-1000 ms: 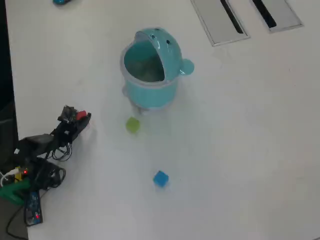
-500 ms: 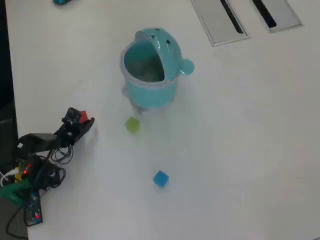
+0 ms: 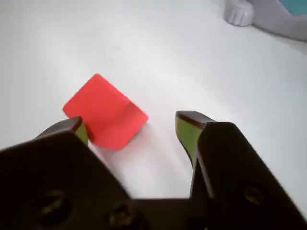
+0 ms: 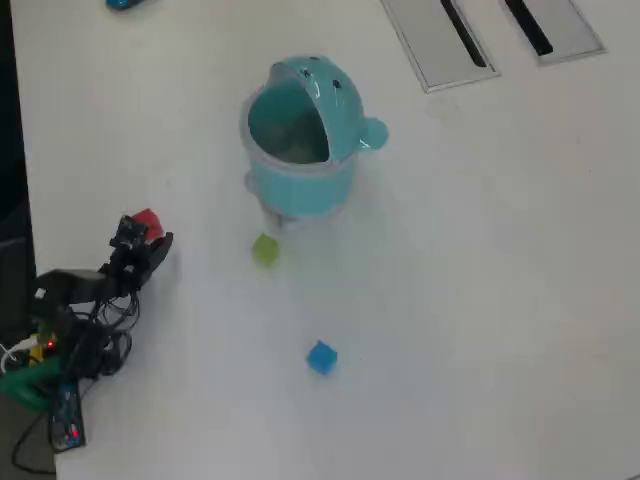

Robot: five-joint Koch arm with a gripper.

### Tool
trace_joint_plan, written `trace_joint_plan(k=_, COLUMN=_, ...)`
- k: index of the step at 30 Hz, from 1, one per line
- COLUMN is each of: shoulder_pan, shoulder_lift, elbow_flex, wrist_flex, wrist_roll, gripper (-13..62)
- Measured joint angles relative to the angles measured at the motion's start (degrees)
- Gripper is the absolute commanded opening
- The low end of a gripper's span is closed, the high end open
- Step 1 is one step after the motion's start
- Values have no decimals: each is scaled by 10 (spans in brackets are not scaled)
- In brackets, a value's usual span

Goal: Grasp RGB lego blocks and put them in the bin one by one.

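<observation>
1. Blocks number three, all small cubes resting on the white surface [image 4: 480,300]: one red block [image 3: 105,112], one yellow-green block [image 4: 265,249] and one blue block [image 4: 321,357].
2. One bin [image 4: 300,135] stands upright near the top centre of the overhead view, its domed lid flipped back and its mouth uncovered; one knob ear sticks out on its right side.
3. One gripper [image 3: 132,130] shows at the lower left of the overhead view, at the end of the dark arm [image 4: 85,285].
4. Fingers [image 3: 188,129] stand clearly apart in the wrist view, with two green-faced tips showing and bare surface between them.
5. Red block lies just by the left tip in the wrist view, partly inside the gap and turned corner-on; whether it touches that tip cannot be told, and the right tip is well clear of it, so nothing is gripped.
6. Yellow-green block sits just below the bin's foot in the overhead view, near it but apart.
7. Blue block lies further down and a little right, well apart from the bin and from the gripper.
8. Two grey slotted panels [image 4: 440,40] lie flat at the top right of the overhead view.
9. Loose cables and a small board with red lights [image 4: 60,400] crowd the lower left edge by the arm's base.
</observation>
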Motion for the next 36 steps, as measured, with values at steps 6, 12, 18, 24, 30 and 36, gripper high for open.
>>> trace_joint_plan(k=6, shoulder_pan=-21, shoulder_lift=11, elbow_flex=10, wrist_flex=0, wrist_roll=1, gripper=339)
trace_joint_plan(k=12, shoulder_pan=-36, shoulder_lift=27, elbow_flex=-22, wrist_flex=0, wrist_roll=4, gripper=338)
trace_joint_plan(k=18, shoulder_pan=-53, shoulder_lift=9, elbow_flex=-47, wrist_flex=0, wrist_roll=17, gripper=337)
trace_joint_plan(k=24, shoulder_pan=-60, shoulder_lift=-30, elbow_flex=-62, wrist_flex=-5, wrist_roll=17, gripper=337)
trace_joint_plan(k=30, shoulder_pan=-61, shoulder_lift=-53, elbow_flex=-87, wrist_flex=-11, wrist_roll=17, gripper=337)
trace_joint_plan(k=36, shoulder_pan=-61, shoulder_lift=-75, elbow_flex=-103, wrist_flex=-17, wrist_roll=17, gripper=337)
